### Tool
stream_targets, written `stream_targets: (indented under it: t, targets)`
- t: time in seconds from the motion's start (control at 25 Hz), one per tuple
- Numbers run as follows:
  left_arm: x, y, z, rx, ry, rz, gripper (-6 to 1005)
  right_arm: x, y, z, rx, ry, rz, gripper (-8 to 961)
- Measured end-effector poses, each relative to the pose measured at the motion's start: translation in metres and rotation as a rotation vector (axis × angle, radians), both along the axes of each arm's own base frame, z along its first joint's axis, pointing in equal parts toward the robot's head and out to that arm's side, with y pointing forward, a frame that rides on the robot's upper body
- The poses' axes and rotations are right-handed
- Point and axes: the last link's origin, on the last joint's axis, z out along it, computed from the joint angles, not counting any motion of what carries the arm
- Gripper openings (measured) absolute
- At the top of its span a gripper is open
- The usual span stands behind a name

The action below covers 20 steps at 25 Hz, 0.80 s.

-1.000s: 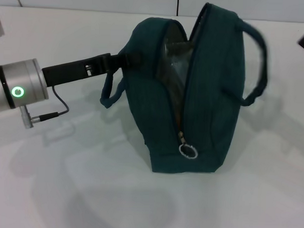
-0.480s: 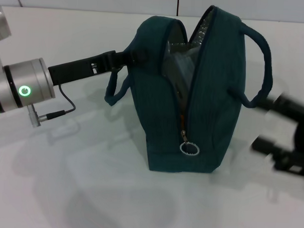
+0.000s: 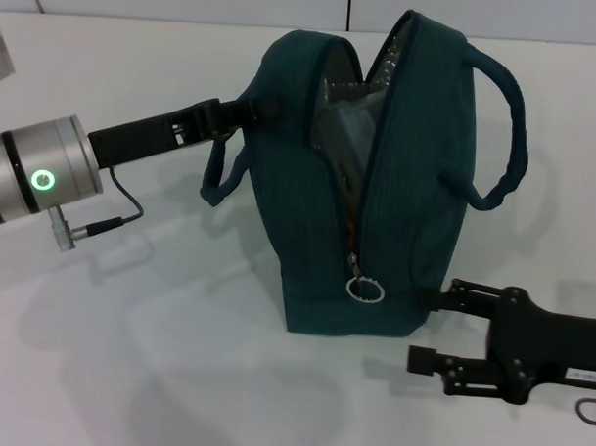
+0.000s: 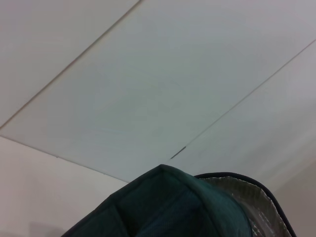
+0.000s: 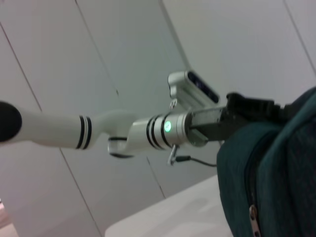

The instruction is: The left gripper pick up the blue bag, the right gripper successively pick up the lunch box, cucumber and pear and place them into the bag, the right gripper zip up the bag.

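Teal fabric, foil lining showing: the blue bag [image 3: 378, 187] stands upright near the middle of the desk [image 3: 126, 374], a little toward the far edge. Mouth gapes along the top and down the near face; zipper not run. Silver ring pull [image 3: 365, 289] hangs low on the near side, close to the bag's base.

Left gripper [image 3: 245, 111] reaches in from the left edge and is clamped on the bag at its upper left flank, by the handle loop [image 3: 219, 176]. Fingertips are buried in the fabric, so how wide they sit cannot be read, but they grip cloth.

Right gripper [image 3: 423, 330] lies low near the front right corner, fingers spread apart, nothing between them. Upper finger is just beside the bag's lower right corner; whether it touches is unclear.

No lunch box, cucumber or pear in sight on the desk. Contents cannot be seen through the opening; only foil shows.

Judgement: bag pickup done, loading probably done, since nothing remains outside. Zipping is what is left, with the empty right claw near the pull.
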Motion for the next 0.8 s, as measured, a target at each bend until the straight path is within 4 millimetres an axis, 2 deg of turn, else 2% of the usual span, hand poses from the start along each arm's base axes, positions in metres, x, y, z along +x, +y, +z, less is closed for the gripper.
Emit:
stream_targets:
  t: [0.44, 0.8]
  targets:
    - [0.0, -0.003, -0.004, -0.013, -0.008, -0.002, 59, -0.02, 0.025, -0.018, -0.03, -0.065, 0.032, 769]
    - [0.0, -0.006, -0.009, -0.027, -0.016, -0.011, 59, -0.035, 0.027, -0.021, -0.098, -0.063, 0.081, 768]
